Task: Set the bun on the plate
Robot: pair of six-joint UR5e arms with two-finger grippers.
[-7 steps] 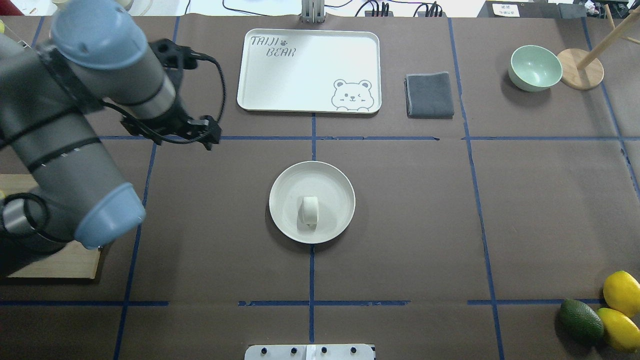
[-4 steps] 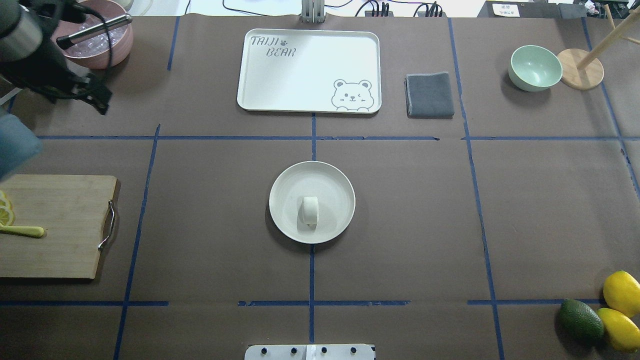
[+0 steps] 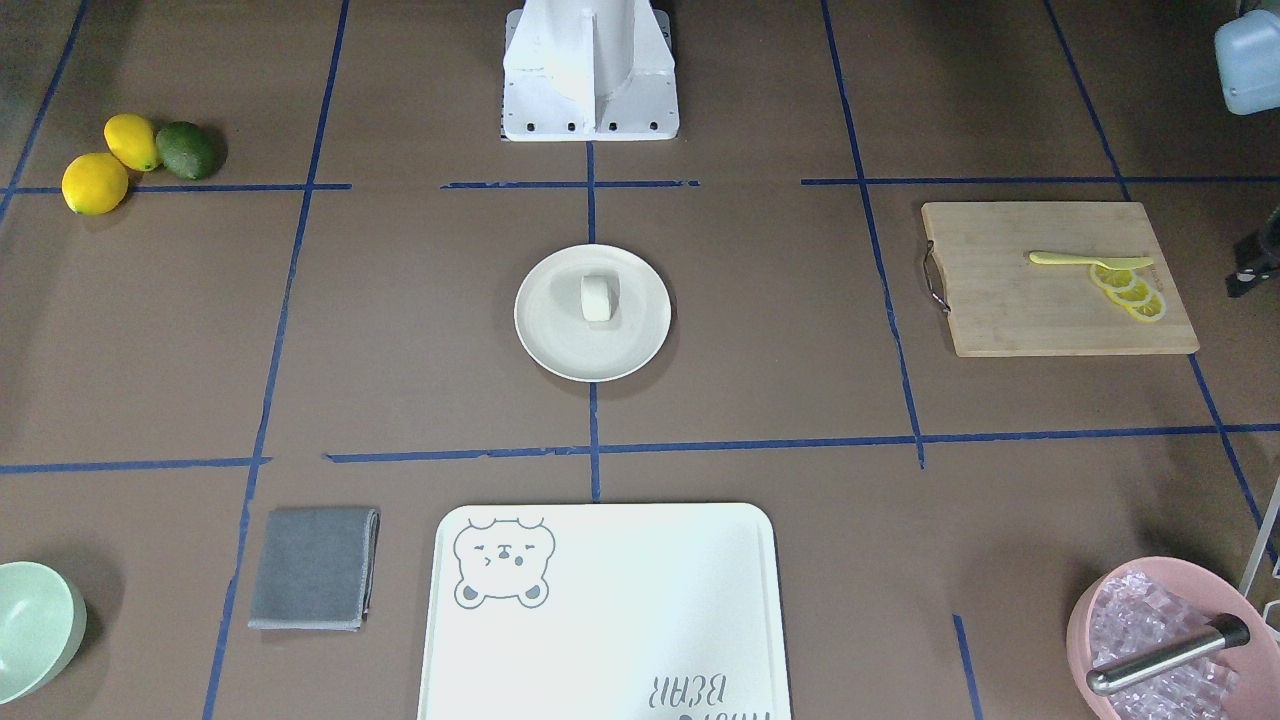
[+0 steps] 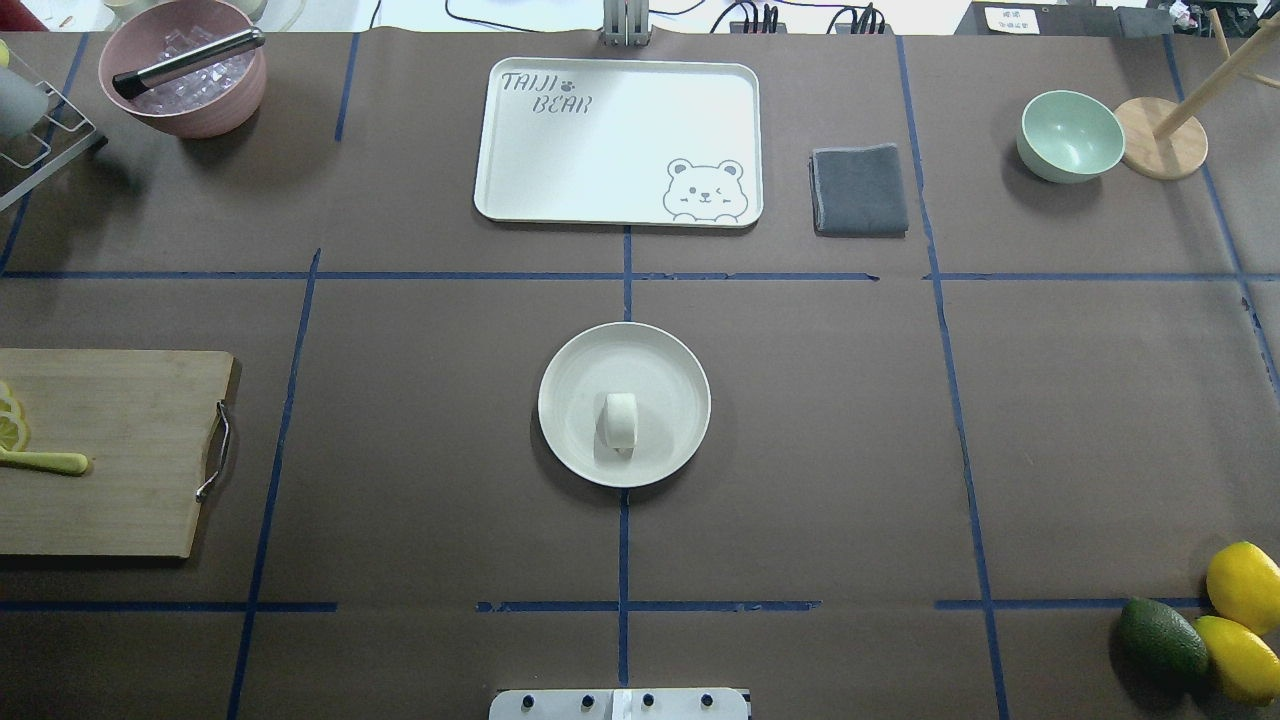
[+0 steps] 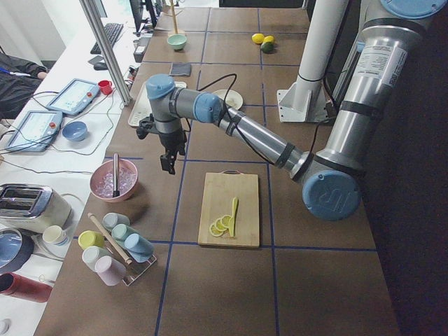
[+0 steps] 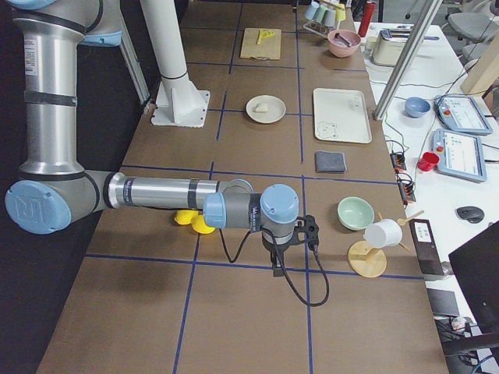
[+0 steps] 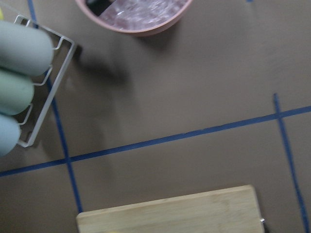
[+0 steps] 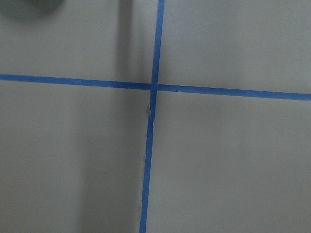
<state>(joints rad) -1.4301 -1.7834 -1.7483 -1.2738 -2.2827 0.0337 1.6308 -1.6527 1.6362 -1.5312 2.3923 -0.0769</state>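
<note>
The small white bun (image 4: pixel 620 420) lies on its side on the round cream plate (image 4: pixel 565 375) at the table's middle, also seen as the bun (image 3: pixel 597 297) on the plate (image 3: pixel 550 345) in the front-facing view. Nothing touches either of them. My left gripper (image 5: pixel 168 164) hangs far off at the table's left end, between the pink bowl and the cutting board; it is open. My right gripper (image 6: pixel 277 269) hovers low over bare table at the right end, far from the plate, and I cannot tell whether it is open or shut.
A bear-print tray (image 4: pixel 520 190), a grey cloth (image 4: pixel 858 188) and a green bowl (image 4: pixel 1068 135) line the far side. At the left are a cutting board (image 4: pixel 120 450) with lemon slices, a pink ice bowl (image 4: pixel 185 85) and a cup rack (image 5: pixel 115 245). Two lemons (image 4: pixel 1243 585) and an avocado (image 4: pixel 1160 640) lie near right.
My left arm has swung out of the overhead view to the left, uncovering the cutting board and the pink bowl. Bun and plate have not moved.
</note>
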